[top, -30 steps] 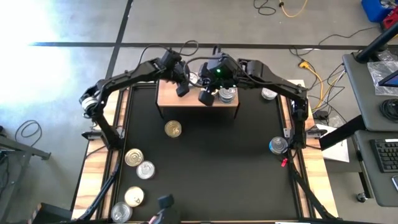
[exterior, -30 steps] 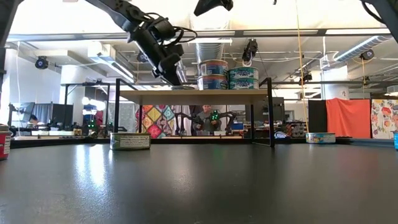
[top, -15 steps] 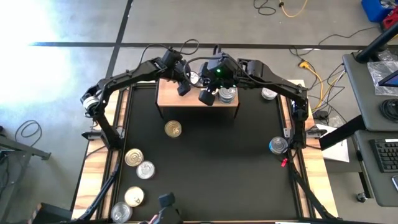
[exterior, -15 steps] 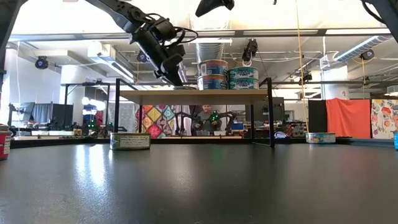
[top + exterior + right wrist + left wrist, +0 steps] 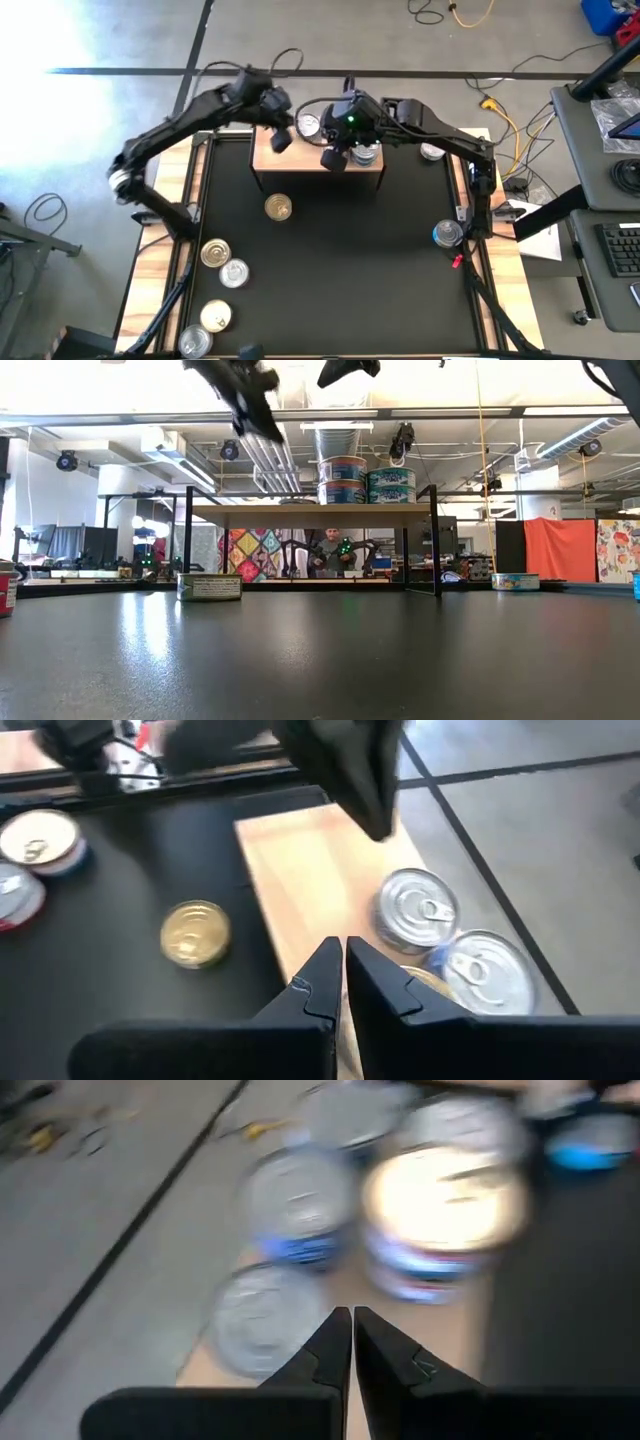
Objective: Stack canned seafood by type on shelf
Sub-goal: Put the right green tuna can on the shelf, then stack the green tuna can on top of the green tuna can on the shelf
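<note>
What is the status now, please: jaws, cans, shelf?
Left gripper over shelf's left end, jaws shut, empty. Right gripper over shelf middle, jaws shut, empty. Cans stacked on shelf; gold-lidded can on table in front. Nothing in the way.

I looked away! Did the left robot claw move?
Yes. The left gripper rose and drew back toward the shelf's left end.

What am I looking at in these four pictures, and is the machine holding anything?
It is a robot with two dark arms at a black table. One picture looks down from above, one looks level across the tabletop, and two come from cameras on the wrists. The left claw and right claw hang over a small wooden shelf; both are shut and hold nothing. Several cans are stacked on the shelf. More tins lie on the table, one with a gold lid.
</note>
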`<state>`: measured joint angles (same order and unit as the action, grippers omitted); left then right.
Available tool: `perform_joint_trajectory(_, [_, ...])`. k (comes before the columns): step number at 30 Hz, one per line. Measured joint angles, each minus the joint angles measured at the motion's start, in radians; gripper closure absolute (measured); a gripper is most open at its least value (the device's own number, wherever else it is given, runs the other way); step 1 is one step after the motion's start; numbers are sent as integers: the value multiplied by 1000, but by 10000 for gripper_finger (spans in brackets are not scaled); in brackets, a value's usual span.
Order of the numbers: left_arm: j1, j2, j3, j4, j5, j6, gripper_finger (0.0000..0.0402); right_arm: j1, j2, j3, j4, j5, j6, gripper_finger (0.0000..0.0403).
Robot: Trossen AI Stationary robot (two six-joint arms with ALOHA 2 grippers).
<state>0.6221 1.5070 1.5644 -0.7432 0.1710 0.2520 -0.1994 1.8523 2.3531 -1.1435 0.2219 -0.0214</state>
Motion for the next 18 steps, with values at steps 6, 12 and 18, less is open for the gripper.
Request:
perform_joint_trajectory(6, [-89,-224,-173,-53,63,-19,401,108,0,-2,4,39,31,390])
perform_joint_trajectory(12, [-213,-423,-474,58,37,-156,401,241,1,-9,13,16,118,390])
perform_joint_trajectory(18, [-379,-467,-679,129,-151,-304,401,359,2,-93,129,14,166,390])
